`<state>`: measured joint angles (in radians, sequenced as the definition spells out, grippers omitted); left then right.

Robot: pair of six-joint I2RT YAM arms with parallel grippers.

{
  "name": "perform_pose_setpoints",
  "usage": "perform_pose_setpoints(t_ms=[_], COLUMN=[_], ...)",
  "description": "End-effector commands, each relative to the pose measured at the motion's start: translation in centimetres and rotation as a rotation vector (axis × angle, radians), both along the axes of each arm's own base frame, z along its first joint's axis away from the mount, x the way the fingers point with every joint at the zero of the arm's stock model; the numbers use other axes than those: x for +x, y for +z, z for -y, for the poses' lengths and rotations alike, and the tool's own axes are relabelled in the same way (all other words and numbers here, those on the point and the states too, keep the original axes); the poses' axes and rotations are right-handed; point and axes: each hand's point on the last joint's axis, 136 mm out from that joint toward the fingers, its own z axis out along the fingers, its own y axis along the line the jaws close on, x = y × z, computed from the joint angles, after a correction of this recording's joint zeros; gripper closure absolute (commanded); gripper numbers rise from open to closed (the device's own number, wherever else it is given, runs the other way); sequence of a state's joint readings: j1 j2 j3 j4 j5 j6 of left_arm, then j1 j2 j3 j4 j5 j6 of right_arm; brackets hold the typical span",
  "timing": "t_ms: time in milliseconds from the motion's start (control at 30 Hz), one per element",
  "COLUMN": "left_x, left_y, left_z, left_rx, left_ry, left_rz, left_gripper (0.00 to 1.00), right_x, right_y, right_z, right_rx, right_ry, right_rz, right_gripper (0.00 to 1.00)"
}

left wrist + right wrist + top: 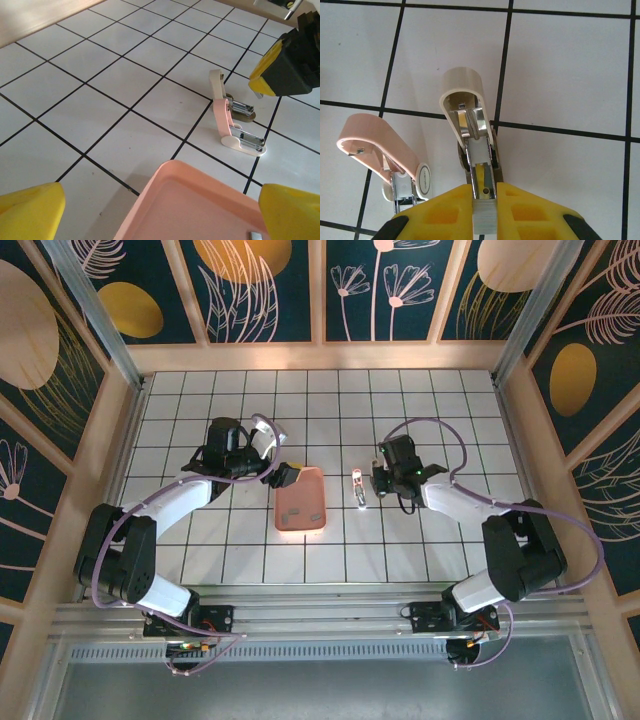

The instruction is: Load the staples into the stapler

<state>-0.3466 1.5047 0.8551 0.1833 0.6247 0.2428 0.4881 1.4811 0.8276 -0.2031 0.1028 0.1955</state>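
Note:
Two mini staplers lie open side by side on the tiles. One has a cream lid [462, 95] and the other a pale pink lid [370, 137] on a white base; they appear together as the staplers [358, 488]. My right gripper [484, 192] is shut on a silvery strip of staples [484, 220], held at the front end of the cream stapler's open metal channel. My left gripper [161, 210] hangs open over the far corner of the salmon tray [150, 197], with nothing between its fingers. More grey staples [298, 511] lie in the tray.
The salmon tray [318, 478] sits mid-table between the arms, just left of the staplers. From the left wrist view, the right gripper's black and yellow finger [280, 70] hangs above the staplers [222, 117]. White tiled table [450, 540] spreads around, bounded by wooden walls.

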Motion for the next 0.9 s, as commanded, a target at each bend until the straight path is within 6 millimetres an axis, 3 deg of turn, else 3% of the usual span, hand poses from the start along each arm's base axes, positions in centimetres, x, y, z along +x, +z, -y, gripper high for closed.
perform_pose_setpoints(t_ms=[0,867], left_x=[0.0,0.1], left_y=[1.3,1.1], left_z=[0.6,0.5], left_rx=[-0.026,-0.018], left_ry=[-0.028,-0.026], left_rz=[0.044,0.046], left_gripper=[0.01,0.02], right_x=[0.0,0.6], right_y=[-1.0,-2.5], right_z=[-0.6,-0.3], right_rx=[-0.004,-0.061], right_ry=[0.033,0.027], right_rz=[-0.006,-0.035], right_gripper=[0.85,0.85])
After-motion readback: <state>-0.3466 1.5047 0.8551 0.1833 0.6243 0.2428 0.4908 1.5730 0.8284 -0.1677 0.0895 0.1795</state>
